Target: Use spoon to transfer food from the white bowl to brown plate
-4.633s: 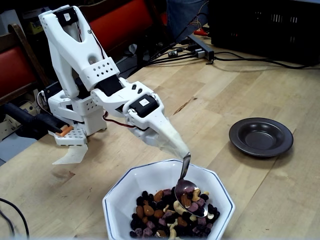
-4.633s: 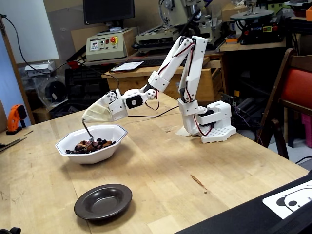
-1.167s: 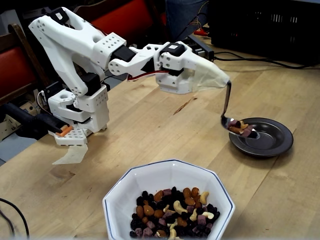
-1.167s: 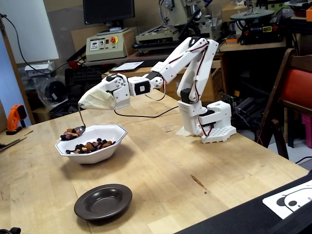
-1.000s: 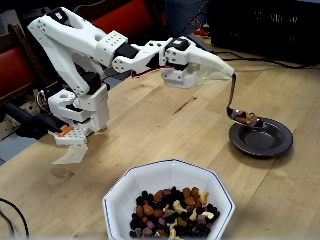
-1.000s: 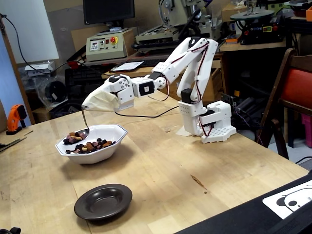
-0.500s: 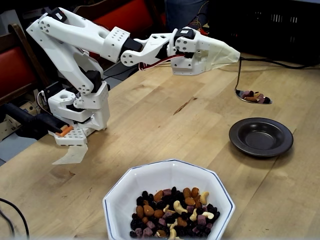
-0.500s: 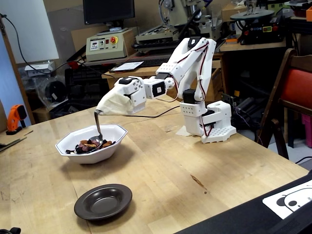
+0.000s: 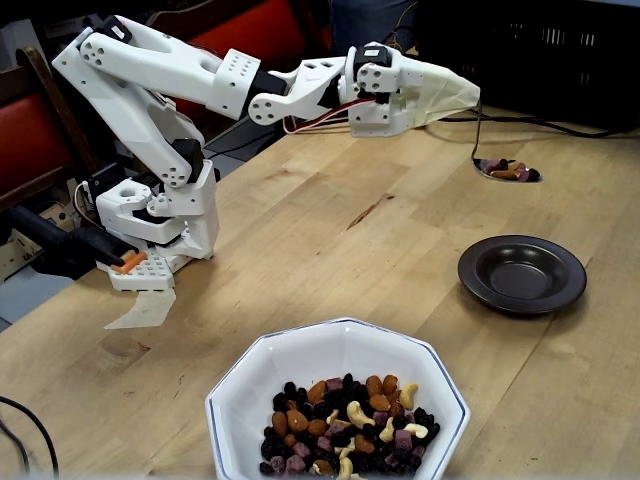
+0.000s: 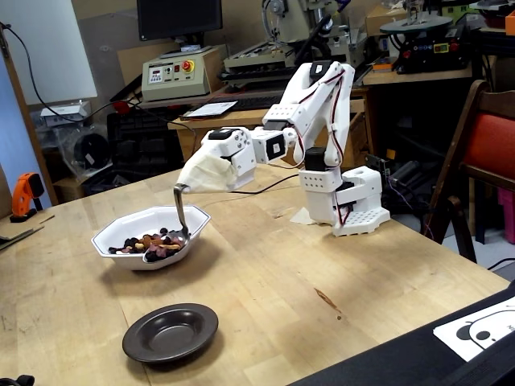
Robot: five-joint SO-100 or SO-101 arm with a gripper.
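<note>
My gripper is wrapped in beige tape and shut on the spoon, which hangs down from it. The spoon's bowl carries food and shows in the air above and behind the brown plate, which has nothing in it. In a fixed view the white bowl at the front edge holds a heap of food. From the other side the gripper holds the loaded spoon in front of the right side of the white bowl. The brown plate lies nearer the camera.
The arm's white base stands at the left of the wooden table. Black cables and a dark crate lie along the far edge. A red chair and machines stand around the table.
The arm has stretched out further and lifted the loaded spoon up and away past the brown plate. In the other fixed view the spoon has swung right across the white bowl.
</note>
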